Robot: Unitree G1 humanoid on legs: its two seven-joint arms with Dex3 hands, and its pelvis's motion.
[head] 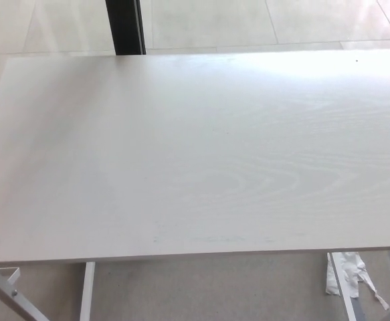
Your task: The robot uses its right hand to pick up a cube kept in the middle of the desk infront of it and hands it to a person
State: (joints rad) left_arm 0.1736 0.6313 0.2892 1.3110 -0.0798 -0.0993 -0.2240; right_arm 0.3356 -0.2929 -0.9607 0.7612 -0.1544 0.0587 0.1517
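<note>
White woodgrain desk [201, 154] spans frame, right edge cropped.

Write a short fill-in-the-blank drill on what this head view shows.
1. The desk top is the colour ____.
2. The number of robot hands in view is ____.
3. Beyond the desk's far edge stands a ____-coloured post.
4. The crumpled white scrap lies on the ____.

Answers: white; zero; black; floor

No part of the robot's body shows in the head view. The left hand and the right hand are both out of the picture, and so are the arms. No person shows either, so no colours, shapes, cables or sleeves can be told.
</note>
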